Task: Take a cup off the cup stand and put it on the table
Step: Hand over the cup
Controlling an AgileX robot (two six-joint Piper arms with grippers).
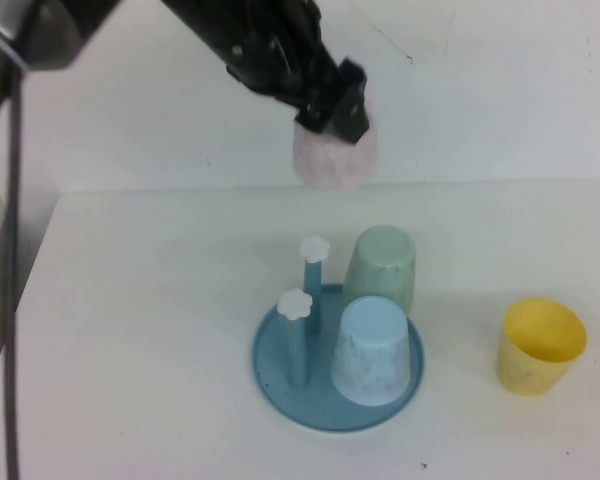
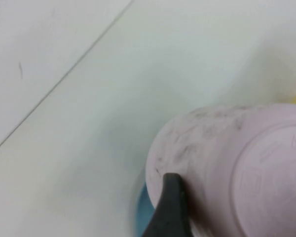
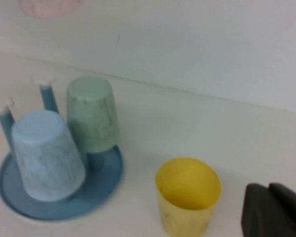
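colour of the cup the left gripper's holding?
Pale pink cup, faintly speckled; clearest in left wrist view, left gripper.

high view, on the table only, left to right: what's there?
Front peg → rear peg → blue and green cups on the stand → yellow cup. Left gripper holds the pink cup above; right gripper is out of view.

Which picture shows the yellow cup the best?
The right wrist view: the yellow cup stands upright and whole there. The high view shows it whole too, but farther off, right of the cup stand. The left wrist view shows only a yellow sliver behind the pink cup held by the left gripper.
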